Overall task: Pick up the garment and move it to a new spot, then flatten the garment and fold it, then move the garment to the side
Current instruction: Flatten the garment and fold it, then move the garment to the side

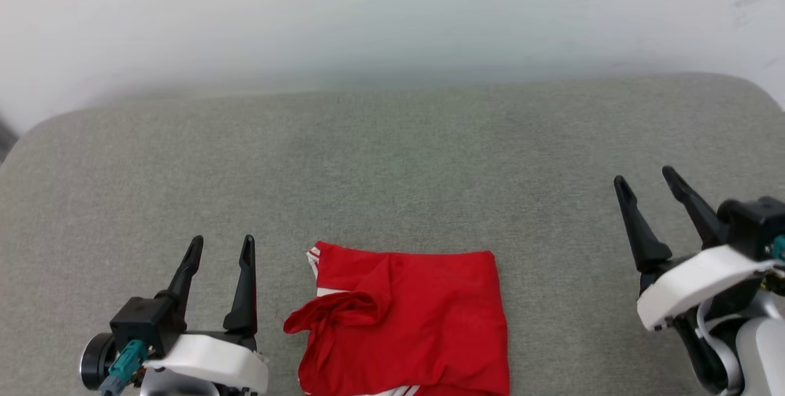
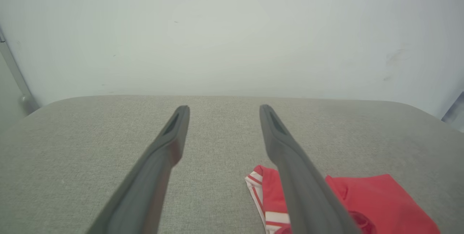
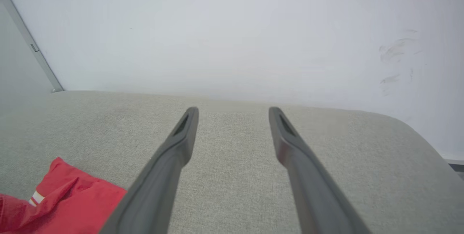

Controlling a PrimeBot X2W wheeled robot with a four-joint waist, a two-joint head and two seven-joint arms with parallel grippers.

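You have a pale wall [image 1: 392, 10] along the far side. The grey fabric surface [image 1: 392, 157] spans the scene, far corners rounded. The garment [image 1: 423, 322] lies folded in a rough rectangle at near centre, red side up, w/ white striped trim at its far-left corner and near edge; a loose fold bunches on its left. Your L gripper [image 1: 222, 239] sits just left of it, fingers spread, nothing between. Your R gripper [image 1: 644, 175] is well to the right, clear of the cloth, likewise spread and empty.
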